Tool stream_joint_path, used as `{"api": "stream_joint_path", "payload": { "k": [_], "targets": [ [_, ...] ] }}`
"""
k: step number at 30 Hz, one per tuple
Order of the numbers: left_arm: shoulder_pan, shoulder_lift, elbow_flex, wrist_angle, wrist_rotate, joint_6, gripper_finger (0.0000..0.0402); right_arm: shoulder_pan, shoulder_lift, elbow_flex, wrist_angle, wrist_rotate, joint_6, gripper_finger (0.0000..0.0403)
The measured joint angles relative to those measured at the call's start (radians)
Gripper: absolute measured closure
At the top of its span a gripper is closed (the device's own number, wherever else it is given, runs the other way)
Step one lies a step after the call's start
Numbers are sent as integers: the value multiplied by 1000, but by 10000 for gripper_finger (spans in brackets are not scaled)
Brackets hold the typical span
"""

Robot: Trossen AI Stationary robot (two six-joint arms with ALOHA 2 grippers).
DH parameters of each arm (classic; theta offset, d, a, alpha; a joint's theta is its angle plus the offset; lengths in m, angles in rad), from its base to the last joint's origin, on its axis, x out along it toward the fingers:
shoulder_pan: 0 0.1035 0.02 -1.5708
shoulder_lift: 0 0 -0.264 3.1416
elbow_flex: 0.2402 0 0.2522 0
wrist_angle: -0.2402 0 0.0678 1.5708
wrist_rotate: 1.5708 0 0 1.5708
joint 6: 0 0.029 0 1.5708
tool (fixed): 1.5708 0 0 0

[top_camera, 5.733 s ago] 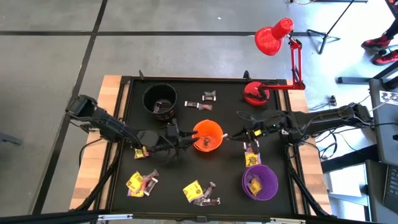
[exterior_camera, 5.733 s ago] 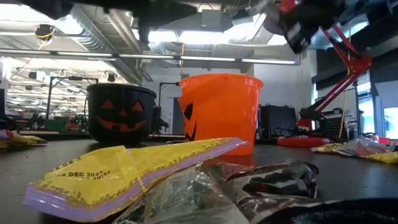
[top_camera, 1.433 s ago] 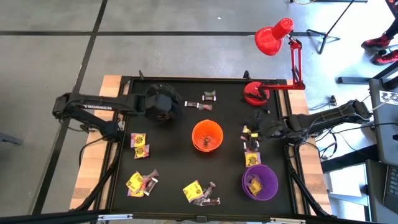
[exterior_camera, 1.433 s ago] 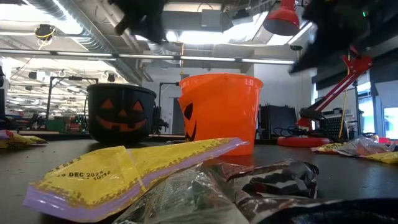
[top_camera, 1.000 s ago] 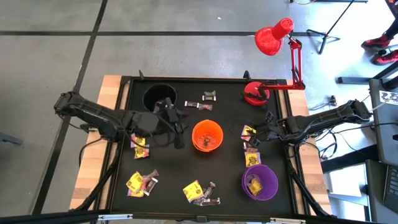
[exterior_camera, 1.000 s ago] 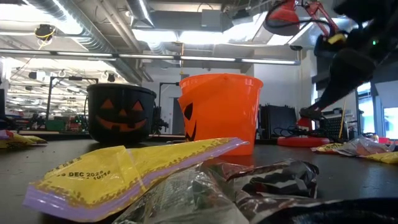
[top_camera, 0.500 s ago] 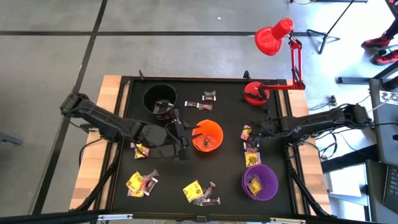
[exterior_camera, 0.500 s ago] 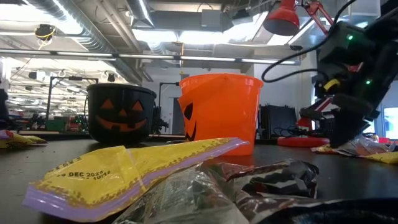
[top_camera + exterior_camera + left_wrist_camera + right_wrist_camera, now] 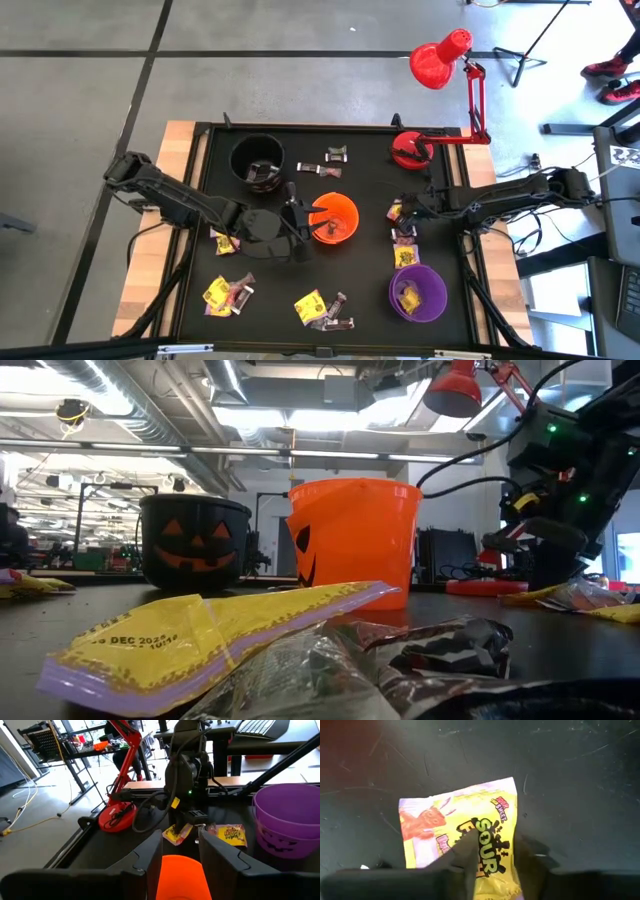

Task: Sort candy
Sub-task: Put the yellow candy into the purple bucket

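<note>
A yellow candy packet lies flat on the black mat, right of the orange cup. My right gripper is down on it, closed on its near part; in the high view this gripper covers most of the packet. My left gripper hovers open at the orange cup's left rim, and the cup shows in the gap between its fingers. More yellow and dark candy lies loose on the mat. My right gripper has the yellow packet's end nearest the wrist between its two fingers. One finger lies over the printed face and the other stands at the packet's edge. The fingers slant down from above, from the table's right. The packet rests on the mat.
A black cup stands at the far left and a purple cup holding yellow candy at the near right. A red desk lamp's base sits at the far right. More candy lies just beside the held packet, toward the near edge.
My left gripper has gone from beside the black cup toward the table's right and near edge, sinking to the orange cup's left rim. My right gripper has moved a little toward the table's left and come down onto the yellow packet, which has stayed on the mat.
</note>
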Motion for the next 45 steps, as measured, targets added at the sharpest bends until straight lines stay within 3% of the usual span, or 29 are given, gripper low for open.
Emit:
{"api": "stream_joint_path", "payload": {
  "k": [6,18,26,31,36,45],
  "targets": [
    [-1,1,0,-12,1,5,282,0,0,2,33,3,-7,394],
    [-1,4,0,-27,1,3,282,1,0,129,12,15,-99,396],
    [-1,4,0,-45,0,-3,282,19,-21,301,-199,-71,-161,401],
    [-1,4,0,-56,1,-16,282,134,-102,394,-258,-111,-182,401],
    [-1,4,0,-65,0,-23,282,331,-215,423,-258,-112,-200,401],
    [-1,4,0,-69,0,-23,282,724,-253,423,-256,-57,46,402]
  ]
}}
